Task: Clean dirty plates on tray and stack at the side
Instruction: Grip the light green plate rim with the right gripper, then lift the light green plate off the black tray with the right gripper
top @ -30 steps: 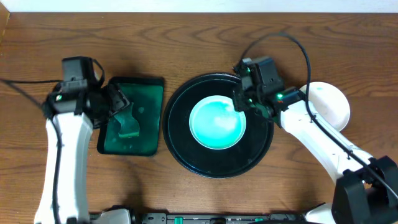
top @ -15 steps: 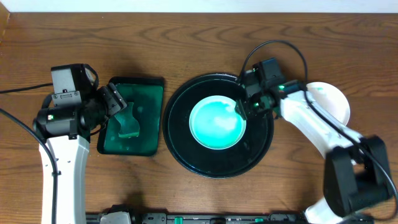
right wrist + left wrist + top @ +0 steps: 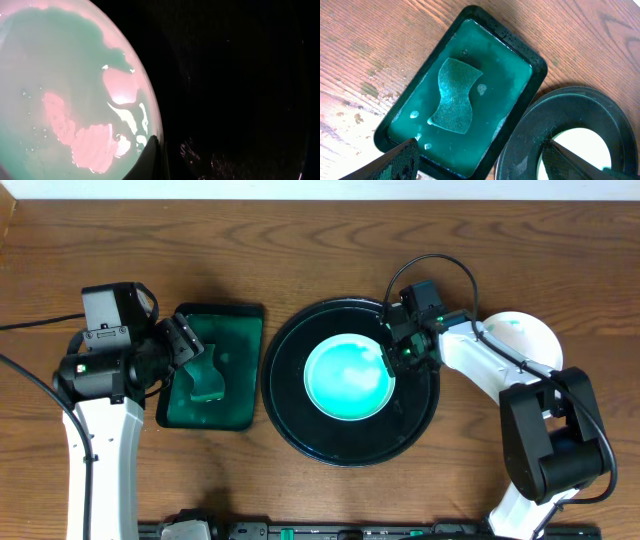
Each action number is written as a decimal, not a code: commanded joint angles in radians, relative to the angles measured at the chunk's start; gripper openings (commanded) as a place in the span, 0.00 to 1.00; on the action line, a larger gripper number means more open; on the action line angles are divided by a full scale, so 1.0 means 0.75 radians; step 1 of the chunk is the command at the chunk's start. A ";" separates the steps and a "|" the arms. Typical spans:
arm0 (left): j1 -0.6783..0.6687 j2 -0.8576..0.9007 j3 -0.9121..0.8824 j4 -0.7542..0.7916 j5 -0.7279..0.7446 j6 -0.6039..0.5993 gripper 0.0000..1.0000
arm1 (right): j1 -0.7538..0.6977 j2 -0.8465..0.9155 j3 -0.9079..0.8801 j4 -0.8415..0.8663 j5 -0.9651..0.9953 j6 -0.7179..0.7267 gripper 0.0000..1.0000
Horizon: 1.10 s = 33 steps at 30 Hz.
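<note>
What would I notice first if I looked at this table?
The bright teal-smeared plate, sitting in the middle of the big black tray, with the right hand at its right edge. Next, the green sponge lying in the wet green tray on the left.

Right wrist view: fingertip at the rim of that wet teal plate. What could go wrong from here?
1. Slip: the right gripper meets the plate only at its rim, and the rim looks wet, so a pinch there may slide off.
2. Spill: teal liquid covers most of the plate, so any tilt on lifting could run it onto the black tray.
</note>
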 commanded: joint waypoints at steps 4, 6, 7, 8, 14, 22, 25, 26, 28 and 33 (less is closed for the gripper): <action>0.004 0.002 0.031 -0.006 0.013 0.009 0.79 | 0.008 0.019 -0.103 0.146 -0.016 0.007 0.07; 0.004 0.002 0.031 -0.006 0.013 0.009 0.79 | 0.008 0.019 -0.134 0.191 -0.018 0.026 0.02; 0.004 0.002 0.031 -0.006 0.013 0.009 0.79 | 0.008 0.019 -0.138 0.198 -0.018 0.032 0.01; 0.004 0.002 0.031 -0.006 0.013 0.009 0.79 | 0.008 0.017 -0.135 0.199 -0.020 0.040 0.01; 0.004 0.002 0.031 -0.006 0.013 0.009 0.79 | 0.029 -0.087 -0.038 0.135 -0.032 0.071 0.01; 0.004 0.002 0.031 -0.006 0.013 0.009 0.79 | 0.176 -0.216 0.210 0.132 0.102 0.060 0.01; 0.004 0.002 0.031 -0.006 0.013 0.009 0.79 | 0.250 -0.207 0.244 0.265 0.141 0.039 0.01; 0.004 0.002 0.031 -0.006 0.013 0.009 0.79 | 0.277 -0.198 0.244 0.333 0.158 0.040 0.01; 0.004 0.002 0.031 -0.006 0.013 0.009 0.79 | 0.325 -0.181 0.244 0.456 0.189 0.040 0.01; 0.004 0.002 0.031 -0.006 0.013 0.009 0.79 | 0.460 -0.069 0.243 0.808 0.304 -0.058 0.01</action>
